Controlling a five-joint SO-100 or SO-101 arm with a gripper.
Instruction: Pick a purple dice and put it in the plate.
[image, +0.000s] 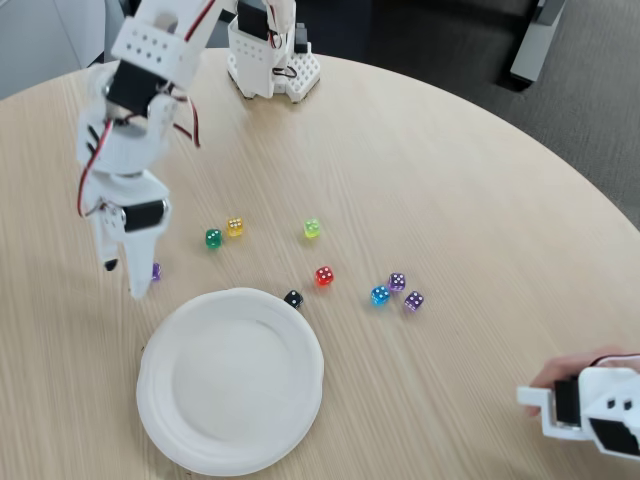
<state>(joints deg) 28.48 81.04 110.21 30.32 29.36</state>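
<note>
The gripper hangs fingers-down over the left part of the round table in the fixed view, its two white fingers apart with a narrow gap between the tips and nothing clamped in them. The purple die sits on the wood just right of the fingertips, partly hidden behind the nearer finger, so touching or not cannot be told. The plate lies below and to the right of the gripper, near it, its rim close under the fingertips but apart from them. Farther right of the gripper stand a green die and a yellow die side by side, then a lime die, a red die, and a black die just beside the plate rim. Well to the right sit a blue die and two lilac dice.
</note>
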